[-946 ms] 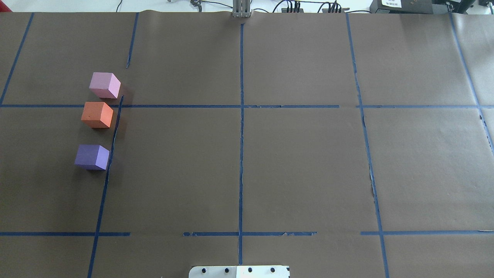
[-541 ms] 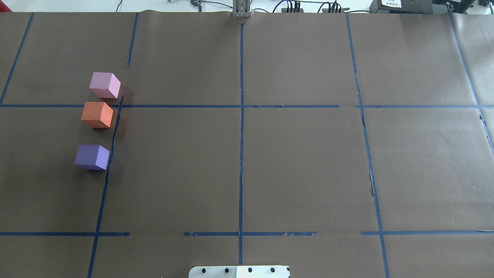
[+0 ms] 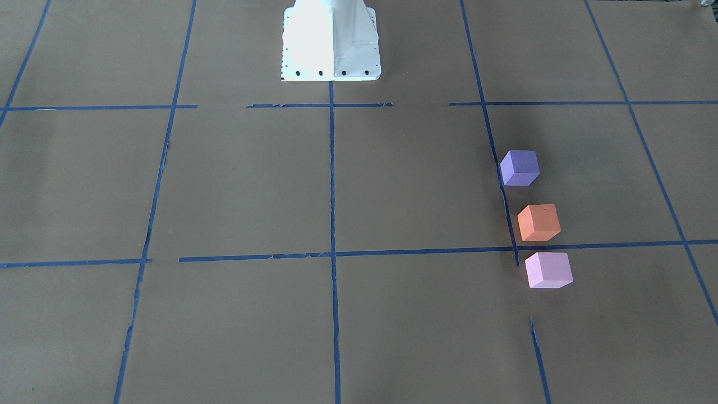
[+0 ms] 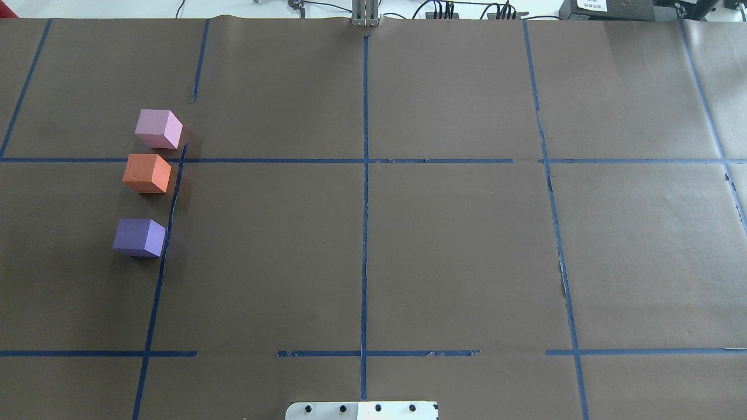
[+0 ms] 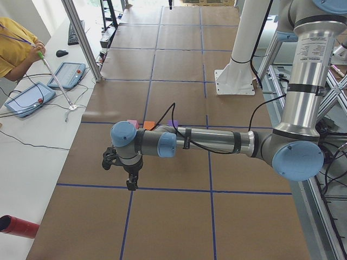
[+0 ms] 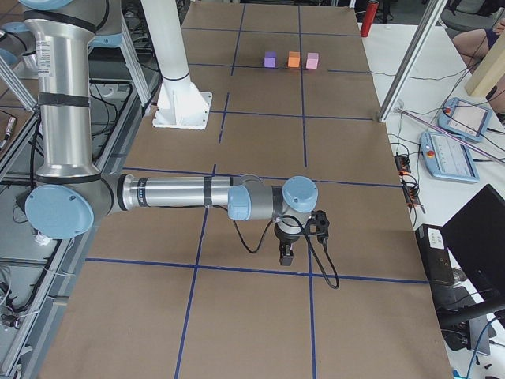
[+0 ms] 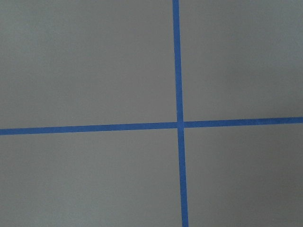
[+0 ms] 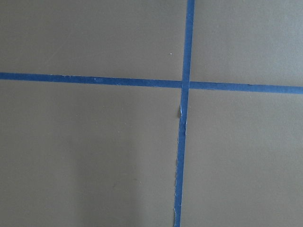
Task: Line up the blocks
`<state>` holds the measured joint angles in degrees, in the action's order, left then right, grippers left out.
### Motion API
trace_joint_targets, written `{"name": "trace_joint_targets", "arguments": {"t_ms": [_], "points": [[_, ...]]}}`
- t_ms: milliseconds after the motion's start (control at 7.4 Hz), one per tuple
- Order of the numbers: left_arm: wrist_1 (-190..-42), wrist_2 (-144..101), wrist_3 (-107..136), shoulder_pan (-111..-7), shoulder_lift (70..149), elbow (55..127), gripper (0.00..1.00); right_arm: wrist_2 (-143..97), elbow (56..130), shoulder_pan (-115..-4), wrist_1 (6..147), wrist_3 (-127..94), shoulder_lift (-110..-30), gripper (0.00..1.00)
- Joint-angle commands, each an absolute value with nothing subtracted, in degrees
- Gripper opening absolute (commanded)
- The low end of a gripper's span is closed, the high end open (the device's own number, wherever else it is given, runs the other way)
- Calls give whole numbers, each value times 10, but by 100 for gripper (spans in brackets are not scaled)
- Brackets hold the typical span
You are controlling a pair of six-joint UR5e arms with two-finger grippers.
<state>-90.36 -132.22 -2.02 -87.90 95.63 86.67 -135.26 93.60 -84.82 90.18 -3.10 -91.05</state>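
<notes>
Three blocks stand in a near-straight row on the brown paper, at the left of the overhead view: pink-lilac block farthest, orange block just in front of it, violet-purple block nearest, with a wider gap. They also show in the front view: purple, orange, pink. My left gripper shows only in the exterior left view, my right gripper in the exterior right view and, small, at the top edge of the left one. Both hang over bare paper far from the blocks. I cannot tell whether either is open or shut.
Blue tape lines grid the brown paper. The white robot base stands at the table's middle edge. Tablets and an operator are beside the table. Both wrist views show only paper and tape crossings.
</notes>
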Motion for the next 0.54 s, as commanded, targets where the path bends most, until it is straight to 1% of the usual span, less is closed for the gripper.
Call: {"name": "trace_joint_targets", "arguments": {"t_ms": [0, 405], "points": [[-883, -1324, -38, -879, 953, 866, 100, -1353, 936, -848, 903, -31, -911, 100], [-877, -1365, -35, -879, 953, 869, 100, -1353, 936, -848, 902, -31, -911, 100]]}}
